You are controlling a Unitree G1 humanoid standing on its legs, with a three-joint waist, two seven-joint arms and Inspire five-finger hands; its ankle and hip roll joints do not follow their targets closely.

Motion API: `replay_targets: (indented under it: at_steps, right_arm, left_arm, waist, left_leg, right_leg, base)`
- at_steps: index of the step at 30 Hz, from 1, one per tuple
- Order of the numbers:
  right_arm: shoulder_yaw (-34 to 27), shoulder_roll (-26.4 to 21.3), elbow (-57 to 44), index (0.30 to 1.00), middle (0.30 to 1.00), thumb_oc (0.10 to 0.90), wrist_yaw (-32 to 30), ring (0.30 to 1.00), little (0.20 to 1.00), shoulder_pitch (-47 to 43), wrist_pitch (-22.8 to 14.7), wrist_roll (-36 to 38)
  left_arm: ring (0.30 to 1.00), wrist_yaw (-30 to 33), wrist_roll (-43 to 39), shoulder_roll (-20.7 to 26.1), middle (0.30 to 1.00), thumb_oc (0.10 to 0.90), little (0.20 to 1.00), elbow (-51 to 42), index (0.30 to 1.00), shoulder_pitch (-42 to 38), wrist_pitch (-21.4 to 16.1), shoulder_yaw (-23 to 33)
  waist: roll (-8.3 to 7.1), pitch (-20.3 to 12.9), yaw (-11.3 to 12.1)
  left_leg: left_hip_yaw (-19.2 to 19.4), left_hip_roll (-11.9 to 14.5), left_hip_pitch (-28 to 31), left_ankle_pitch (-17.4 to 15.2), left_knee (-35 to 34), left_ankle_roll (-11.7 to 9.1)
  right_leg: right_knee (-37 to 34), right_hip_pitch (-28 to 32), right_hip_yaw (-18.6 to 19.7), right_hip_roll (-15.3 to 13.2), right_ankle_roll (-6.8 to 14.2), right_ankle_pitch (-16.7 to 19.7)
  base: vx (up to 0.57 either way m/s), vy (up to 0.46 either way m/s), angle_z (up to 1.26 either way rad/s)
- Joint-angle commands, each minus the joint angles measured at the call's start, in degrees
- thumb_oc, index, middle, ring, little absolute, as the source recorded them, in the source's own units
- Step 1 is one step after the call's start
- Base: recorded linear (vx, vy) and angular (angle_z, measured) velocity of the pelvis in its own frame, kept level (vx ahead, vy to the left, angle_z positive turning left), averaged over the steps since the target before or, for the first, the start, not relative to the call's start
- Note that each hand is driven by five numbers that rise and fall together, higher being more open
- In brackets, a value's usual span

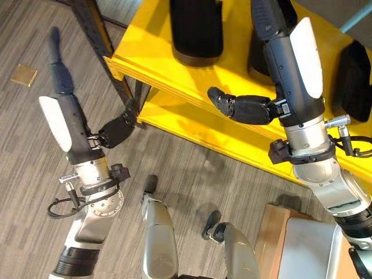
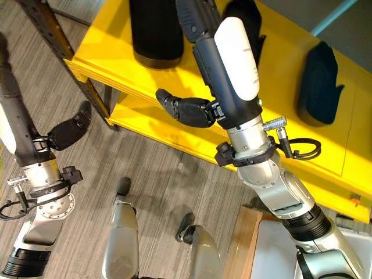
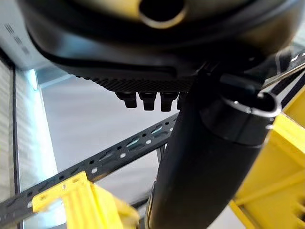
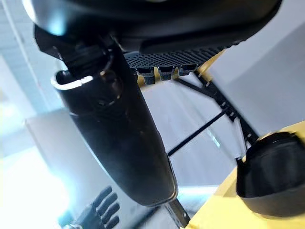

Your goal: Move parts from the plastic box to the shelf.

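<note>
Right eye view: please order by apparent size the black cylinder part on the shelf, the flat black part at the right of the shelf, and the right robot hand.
1. Right robot hand.
2. Black cylinder part, though the picture's edge cuts it off.
3. Flat black part.

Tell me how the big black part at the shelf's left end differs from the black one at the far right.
The left part is bulky and rounded; the right part is slimmer, with a notched edge. The left part sits close to the shelf's front edge; the right part sits further back. Both are black and rest on the yellow top level.
</note>
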Motion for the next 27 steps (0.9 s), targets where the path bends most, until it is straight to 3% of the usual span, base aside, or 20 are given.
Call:
replay_targets:
  at_steps: [1,11,15,16,17,19,21,27]
  right_arm:
    - [-0.81,0.89,1.83,1.0,1.0,0.9,-0.03,1.0,1.0,-7.64,-0.9,4.45]
    - [1.1,3.24,19.72,1.0,1.0,0.9,1.49,1.0,1.0,-15.26,5.36,5.84]
    - [0.72,3.24,30.11,1.0,1.0,0.9,3.51,1.0,1.0,-20.28,9.98,7.43]
    - [0.78,3.22,30.37,1.0,1.0,0.9,3.5,1.0,1.0,-20.48,10.07,7.58]
    - [0.51,3.04,32.67,1.0,1.0,0.9,3.35,1.0,1.0,-21.68,12.43,7.32]
    - [0.93,2.87,34.89,1.0,1.0,0.9,1.93,1.0,1.0,-22.65,12.52,6.12]
    - [-0.12,2.94,37.89,1.0,1.0,0.9,-0.59,1.0,1.0,-23.92,16.44,5.72]
    - [-0.86,4.61,40.01,1.0,1.0,0.9,-2.12,1.0,1.0,-23.94,20.52,6.25]
  left_arm:
    - [1.0,-5.0,-3.06,3.88,1.0,0.9,1.0,-8.03,1.0,0.38,-6.57,-0.48]
    - [1.0,-12.87,-7.28,6.65,1.0,0.9,1.0,-4.69,1.0,0.43,-7.28,-1.41]
    - [1.0,-16.81,-9.63,7.66,1.0,0.9,1.0,-3.87,1.0,0.56,-6.07,-0.62]
    - [1.0,-16.97,-9.78,7.67,1.0,0.9,1.0,-3.87,1.0,0.56,-5.99,-0.56]
    - [1.0,-18.06,-10.44,8.07,1.0,0.9,1.0,-3.63,1.0,0.7,-5.9,-0.34]
    - [1.0,-18.49,-10.45,8.21,1.0,0.9,1.0,-3.43,1.0,0.68,-5.9,-0.33]
    - [1.0,-18.63,-11.23,8.27,1.0,0.9,1.0,-3.22,1.0,0.99,-5.32,-0.39]
    - [1.0,-18.43,-11.72,8.0,1.0,0.9,1.0,-2.87,1.0,-0.05,-3.43,-0.94]
  waist:
    - [-2.32,-5.54,0.76]
    - [-3.85,-7.4,4.68]
    - [-4.21,-8.93,6.23]
    - [-4.19,-8.88,6.25]
    - [-4.17,-9.41,6.64]
    - [-4.11,-9.54,6.85]
    - [-3.55,-9.84,6.87]
    - [-2.38,-9.9,6.24]
  left_leg:
    - [2.65,-1.44,0.73,-10.61,6.46,3.04]
    - [2.57,-1.74,1.33,-8.26,3.34,2.76]
    - [2.99,-1.61,2.13,-7.57,2.43,2.46]
    - [2.99,-1.63,2.2,-7.56,2.42,2.46]
    - [3.05,-1.82,2.28,-7.51,2.3,2.54]
    - [3.18,-1.88,2.37,-7.44,2.25,2.59]
    - [3.45,-1.81,2.39,-7.24,2.33,2.51]
    - [3.92,-1.95,1.56,-6.63,2.68,2.66]
  right_leg:
    - [-12.28,8.09,3.54,-0.56,0.53,3.74]
    - [-20.37,16.91,0.5,0.16,2.22,5.89]
    - [-23.64,21.31,-0.62,0.16,3.17,6.79]
    - [-23.74,21.45,-0.65,0.16,3.16,6.84]
    - [-24.28,22.29,-0.77,0.18,3.36,6.94]
    - [-24.68,22.79,-0.86,0.12,3.31,7.15]
    - [-24.95,23.39,-0.91,-0.06,3.43,7.47]
    - [-25.64,23.63,-0.6,-0.42,3.68,7.93]
  base:
    - [0.05,-0.091,0.14]
    - [0.05,-0.062,0.13]
    - [0.07,-0.027,0.11]
    - [0.07,-0.019,0.01]
    - [0.04,-0.006,0.08]
    - [0.03,0.004,0.09]
    - [-0.01,0.02,0.0]
    - [-0.03,0.01,-0.02]
